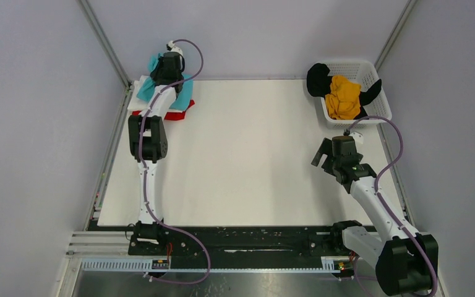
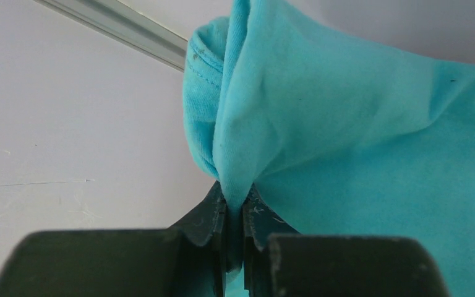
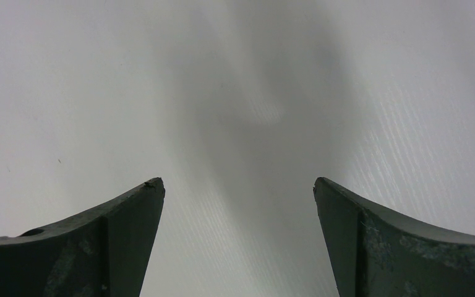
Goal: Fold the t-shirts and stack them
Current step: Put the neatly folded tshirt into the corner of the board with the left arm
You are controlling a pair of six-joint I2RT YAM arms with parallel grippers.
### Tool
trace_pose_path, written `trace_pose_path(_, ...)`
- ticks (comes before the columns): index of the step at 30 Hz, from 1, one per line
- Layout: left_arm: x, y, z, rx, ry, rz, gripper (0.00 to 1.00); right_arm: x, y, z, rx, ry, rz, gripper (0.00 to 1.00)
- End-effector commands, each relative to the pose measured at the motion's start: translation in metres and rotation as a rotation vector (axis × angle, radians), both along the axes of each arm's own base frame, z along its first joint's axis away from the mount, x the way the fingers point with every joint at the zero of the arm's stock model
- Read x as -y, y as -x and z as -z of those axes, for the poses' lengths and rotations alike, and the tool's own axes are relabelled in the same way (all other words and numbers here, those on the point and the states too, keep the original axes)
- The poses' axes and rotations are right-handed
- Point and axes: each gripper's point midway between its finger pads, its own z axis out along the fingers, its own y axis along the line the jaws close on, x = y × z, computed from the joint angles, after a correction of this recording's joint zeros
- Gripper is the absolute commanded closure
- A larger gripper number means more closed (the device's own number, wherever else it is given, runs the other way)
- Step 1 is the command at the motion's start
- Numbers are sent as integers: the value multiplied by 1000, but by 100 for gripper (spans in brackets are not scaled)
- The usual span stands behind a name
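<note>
White tabletop (image 1: 253, 161), grey walls all round, pretty bare setup. Over in the far left corner the soft turquoise cloth t-shirt (image 1: 187, 91) lies over a white shirt (image 1: 142, 91) and a red shirt (image 1: 177, 115), and the left gripper (image 2: 235, 213) is clamped tight on a bunched fold of it.

Cloth like this is light and floppy with zero stiffness, so I'd guess it sags wherever it isn't held. A hem or shoulder seam looks like the better spot to pinch.

The left wrist view shows the pinch and a stitched hem up close, which the arm hides from overhead. Only the overhead view shows the white plastic mesh basket (image 1: 371, 69) with the mustard-yellow shirt (image 1: 343, 98) and black shirt (image 1: 316, 79). The right gripper (image 3: 238, 189) hangs spread wide over bare table, holding nothing.
</note>
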Motion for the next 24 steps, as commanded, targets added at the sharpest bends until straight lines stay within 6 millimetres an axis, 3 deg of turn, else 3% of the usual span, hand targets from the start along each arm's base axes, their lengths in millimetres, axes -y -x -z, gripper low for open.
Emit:
trace_pose_path(1,-16,-17,-46,188,45,0,96,5,-13,-17,43,29,18,1)
trace_pose_path(6,-27,-21,-40,204,72,-8,89,5,-14,-17,38,27,17,0)
trace_pose_path(10,-34,-21,-33,201,76,-22,97,4,-14,-15,33,28,14,1)
trace_pose_path(15,-39,-19,-26,214,85,-54,95,4,-14,-13,23,29,14,1)
trace_pose_path(17,-55,-15,-26,224,89,-91,93,4,-14,-12,19,27,10,0)
trace_pose_path(20,-63,-12,-28,238,106,-109,94,3,-14,-13,22,25,9,0)
trace_pose_path(23,-67,-10,-30,250,117,-125,80,4,-14,-14,27,27,11,1)
trace_pose_path(24,-67,-9,-31,254,118,-133,68,4,-13,-14,27,27,10,1)
